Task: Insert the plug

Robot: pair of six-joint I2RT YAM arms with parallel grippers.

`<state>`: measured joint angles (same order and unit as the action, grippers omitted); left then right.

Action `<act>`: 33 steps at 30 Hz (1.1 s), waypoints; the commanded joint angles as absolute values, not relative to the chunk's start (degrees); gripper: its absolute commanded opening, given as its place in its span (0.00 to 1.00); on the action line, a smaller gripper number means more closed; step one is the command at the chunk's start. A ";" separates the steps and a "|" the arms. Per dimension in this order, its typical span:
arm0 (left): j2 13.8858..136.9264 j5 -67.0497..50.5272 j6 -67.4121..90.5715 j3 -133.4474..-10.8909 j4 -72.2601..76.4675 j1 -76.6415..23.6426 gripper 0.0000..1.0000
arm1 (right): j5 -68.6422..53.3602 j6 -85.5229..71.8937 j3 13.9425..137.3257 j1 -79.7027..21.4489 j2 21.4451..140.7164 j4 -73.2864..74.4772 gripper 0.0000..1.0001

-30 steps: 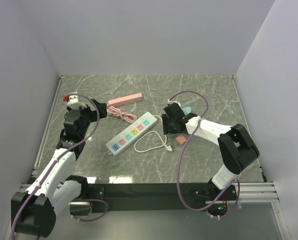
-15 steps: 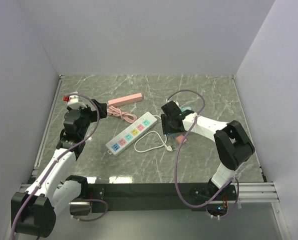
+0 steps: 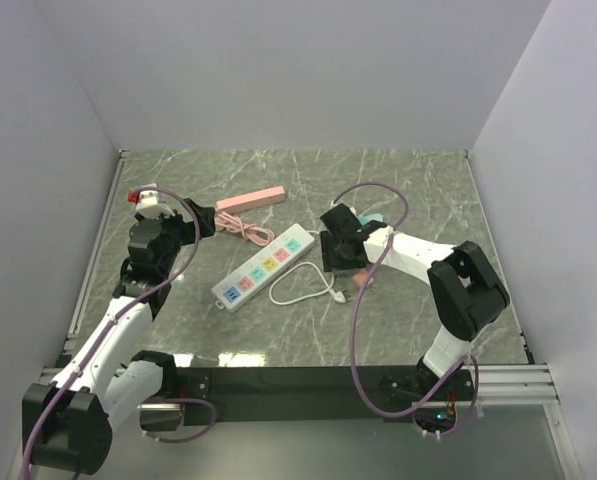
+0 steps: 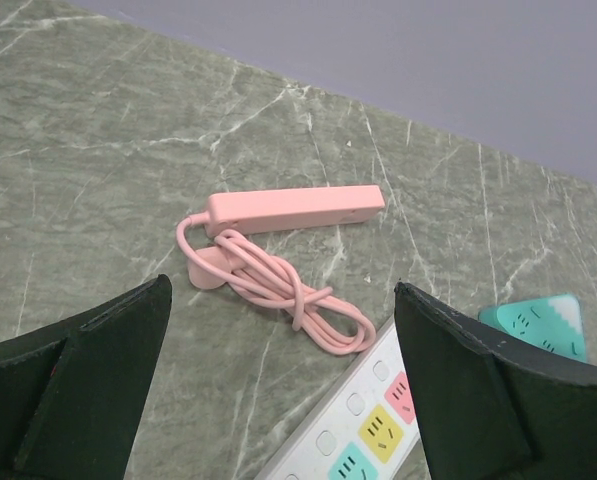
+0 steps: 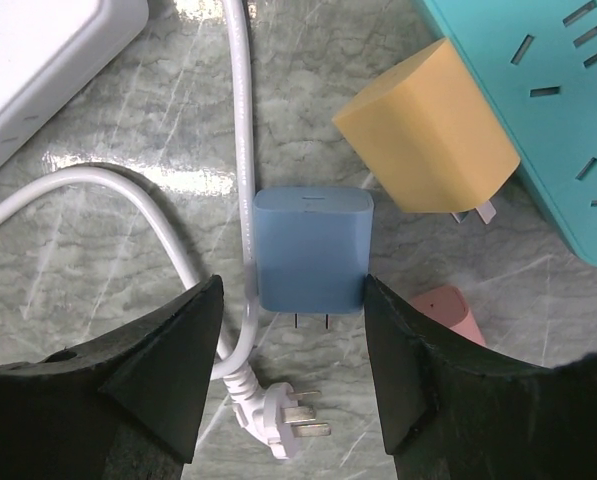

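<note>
Three power strips lie on the marble tabletop (image 3: 408,180): a pink power strip (image 4: 296,207) with its coiled cord to the left, a white power strip (image 3: 263,266) with coloured sockets lying diagonally in the middle, and a teal power strip (image 5: 538,110) to the right. There are three loose adapters: a blue adapter (image 5: 311,250), an orange adapter (image 5: 428,140) and a small pink plug (image 5: 448,310). One white cable (image 5: 240,130) ends in a pronged plug (image 5: 283,415). The left arm reaches forward along the left wall, its left pincer (image 3: 206,224) spread wide and empty, facing the pink strip. The right arm bends at its elbow near the right wall and stretches leftward. Its right pincer (image 5: 291,285) is parted astride the blue adapter, with the cable in the gap on one side. Bare marble lies toward the far wall and along the near edge.
</note>
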<state>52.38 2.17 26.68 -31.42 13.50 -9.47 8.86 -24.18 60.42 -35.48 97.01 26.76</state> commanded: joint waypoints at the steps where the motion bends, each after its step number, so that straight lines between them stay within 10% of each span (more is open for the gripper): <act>1: 52.56 0.70 26.72 -33.22 14.77 -9.76 0.99 | 9.67 -26.01 61.78 -35.95 97.73 27.50 0.65; 33: 51.42 -0.17 27.16 -32.87 14.94 -9.84 0.99 | 7.92 -24.70 43.24 -27.69 79.19 18.90 0.85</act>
<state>52.34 1.28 26.70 -31.40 13.47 -9.58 9.78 -24.82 43.55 -28.84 81.19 22.46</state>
